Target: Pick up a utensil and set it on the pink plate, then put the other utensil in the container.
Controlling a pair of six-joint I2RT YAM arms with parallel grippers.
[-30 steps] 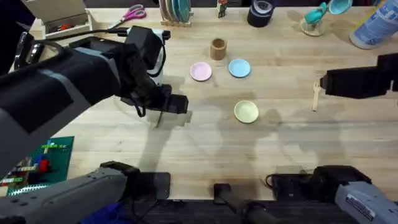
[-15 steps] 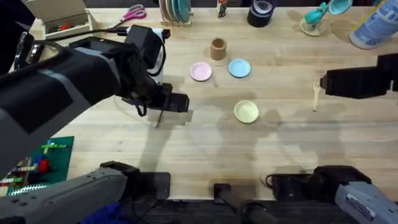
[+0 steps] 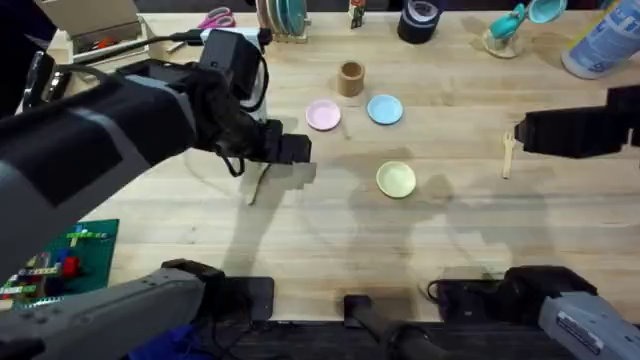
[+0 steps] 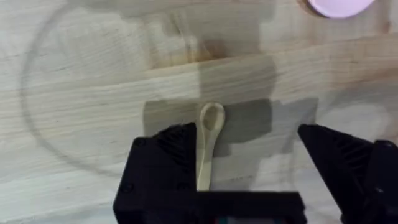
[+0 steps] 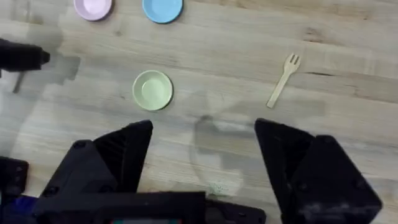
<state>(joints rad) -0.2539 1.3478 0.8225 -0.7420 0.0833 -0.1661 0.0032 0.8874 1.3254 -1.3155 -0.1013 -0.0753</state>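
Note:
The utensil (image 3: 256,187), a slim pale wooden spoon, lies flat on the table left of centre. In the left wrist view the utensil (image 4: 209,143) sits between the fingers, close to one of them and not gripped. My left gripper (image 3: 296,150) hovers open just beyond it; its jaws (image 4: 244,132) are spread wide. The pink plate (image 3: 322,115) is bare, with the brown container (image 3: 350,78) behind it. The other utensil, a wooden fork (image 3: 508,156), lies at the right by my right gripper (image 3: 524,132). The fork (image 5: 283,79) rests beyond the open, empty right gripper (image 5: 202,134).
A light blue plate (image 3: 385,109) sits right of the pink one, and a pale yellow plate (image 3: 396,179) lies nearer the middle. At the back edge are scissors (image 3: 210,20), a plate rack (image 3: 283,18) and a black tape roll (image 3: 420,20). A green circuit board (image 3: 60,262) is front left.
My left gripper has shifted a little back and right, toward the pink plate. The spoon stays where it lay on the table. The right arm and fork are unmoved.

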